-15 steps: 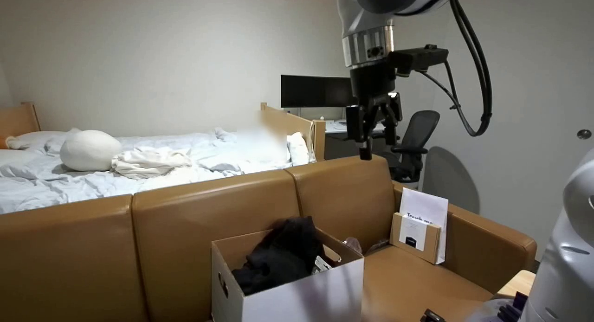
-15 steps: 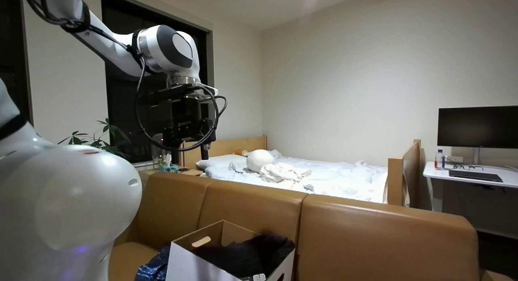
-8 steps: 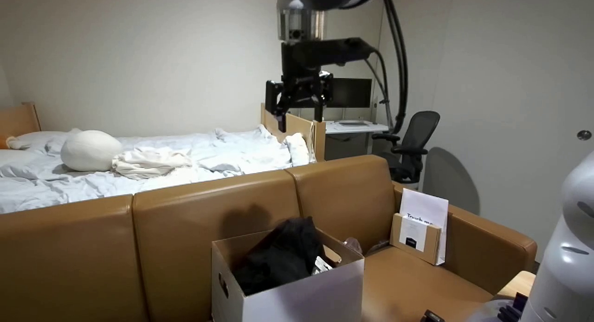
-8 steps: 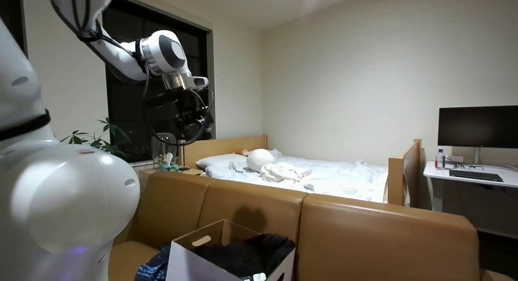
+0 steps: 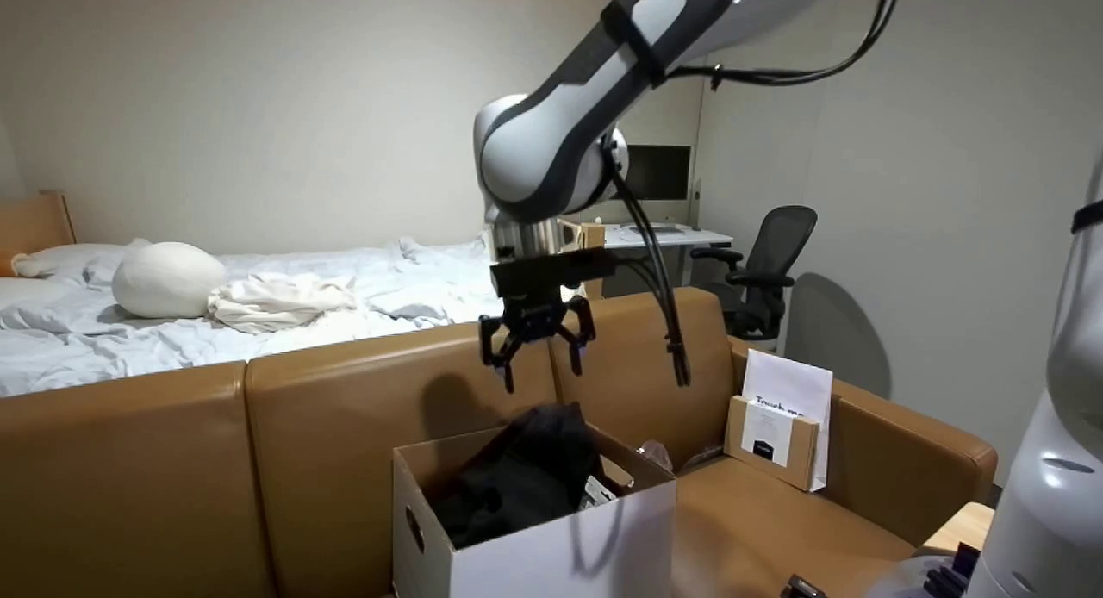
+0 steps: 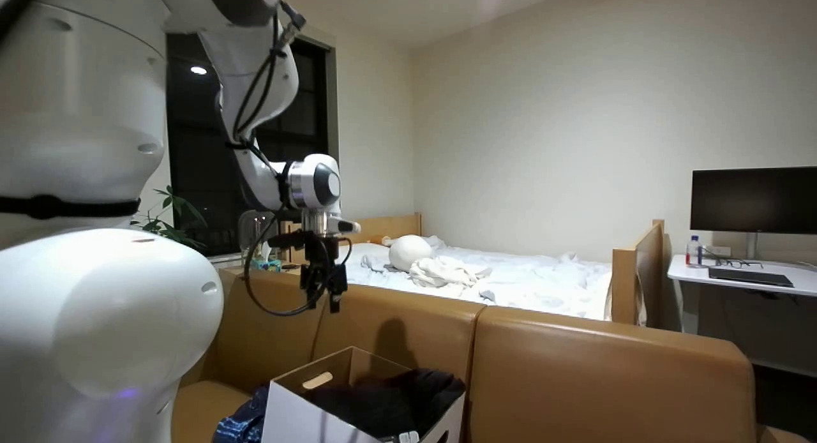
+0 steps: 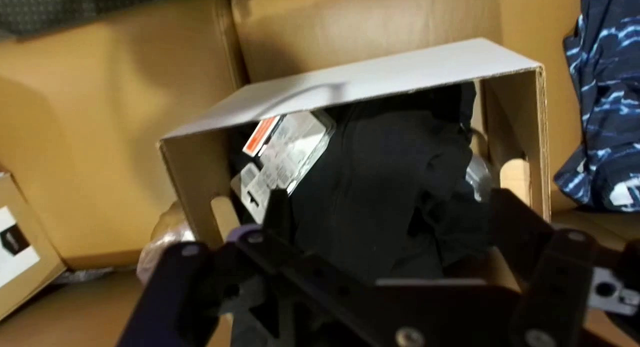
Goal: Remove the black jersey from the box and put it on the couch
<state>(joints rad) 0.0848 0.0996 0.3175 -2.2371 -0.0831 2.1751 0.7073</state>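
Observation:
The black jersey [image 5: 521, 482] lies crumpled in the white cardboard box [image 5: 564, 551], part of it rising above the rim at the back. The jersey [image 6: 383, 405] and the box [image 6: 300, 411] also show in an exterior view, cut by the lower edge. The box stands on the brown couch [image 5: 388, 400]. My gripper [image 5: 543, 378] is open and empty, pointing down above the box, apart from the jersey. It also shows side-on in an exterior view [image 6: 325, 296]. In the wrist view the open fingers [image 7: 390, 197] frame the jersey [image 7: 370, 167] in the box [image 7: 370, 77].
A clear plastic package [image 7: 295, 152] lies beside the jersey inside the box. Dark blue patterned cloth [image 7: 610, 102] lies on the couch beside the box. A small carton [image 5: 771, 443] and white paper [image 5: 797, 383] lean at the couch arm. A bed [image 5: 388, 279] stands behind the couch.
My gripper has swung over the box and then come down closer to it, fingers spread. The jersey and the box have not moved.

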